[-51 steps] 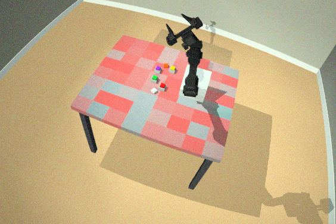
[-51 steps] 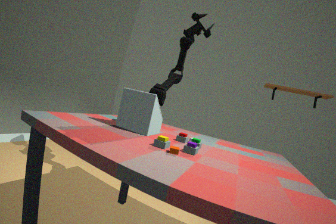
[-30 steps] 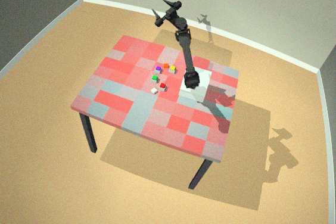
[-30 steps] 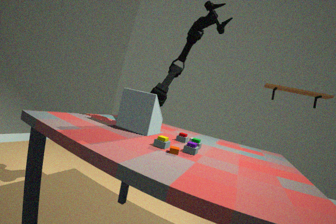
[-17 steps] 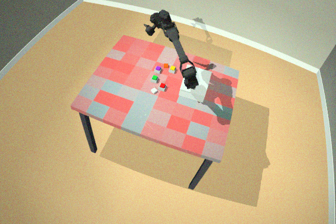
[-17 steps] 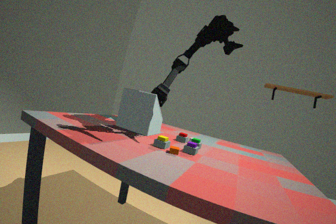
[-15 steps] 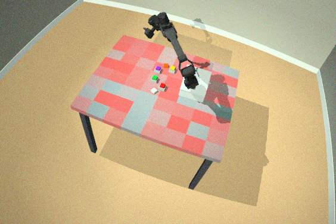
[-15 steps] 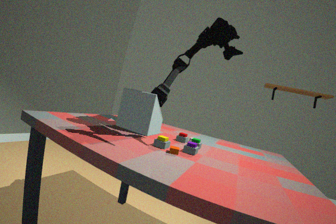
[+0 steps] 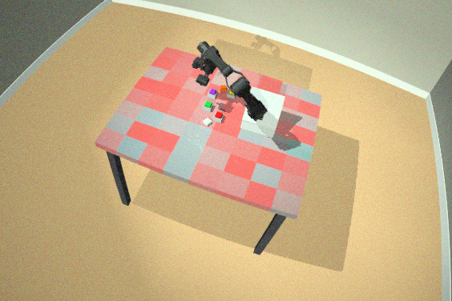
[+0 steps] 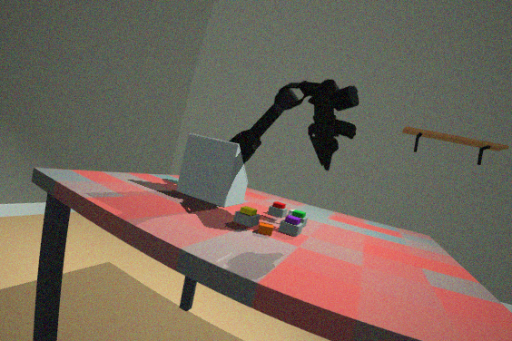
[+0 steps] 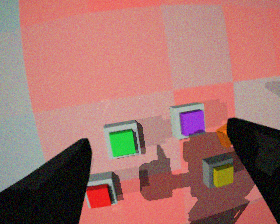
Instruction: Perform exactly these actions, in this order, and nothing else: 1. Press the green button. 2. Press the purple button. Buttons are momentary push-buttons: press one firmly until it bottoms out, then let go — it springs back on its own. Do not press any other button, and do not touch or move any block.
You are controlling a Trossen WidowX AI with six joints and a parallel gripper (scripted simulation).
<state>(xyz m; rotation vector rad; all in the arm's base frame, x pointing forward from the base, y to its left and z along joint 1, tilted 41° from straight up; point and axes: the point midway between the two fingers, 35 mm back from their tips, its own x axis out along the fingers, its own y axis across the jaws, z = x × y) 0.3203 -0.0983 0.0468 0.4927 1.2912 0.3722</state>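
In the wrist view, from left to right, you see the red button (image 11: 99, 195), the green button (image 11: 123, 141), the purple button (image 11: 191, 123) and the yellow button (image 11: 223, 175), all on the checkered desk (image 11: 91, 43). The end effector (image 10: 326, 162) hangs well above them, pointing down, its fingers spread apart and holding nothing.

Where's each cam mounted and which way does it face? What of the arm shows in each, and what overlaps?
Top: high above the room, angled down at the whole table; the full arm and gripper show.
Exterior: low beside the table edge, looking across it toward the wall; arm and grey base housing show.
Wrist: on the gripper, looking down; only the two dark fingers show, spread open.
Shared: green button, purple button, red button and yellow button appear in all three.
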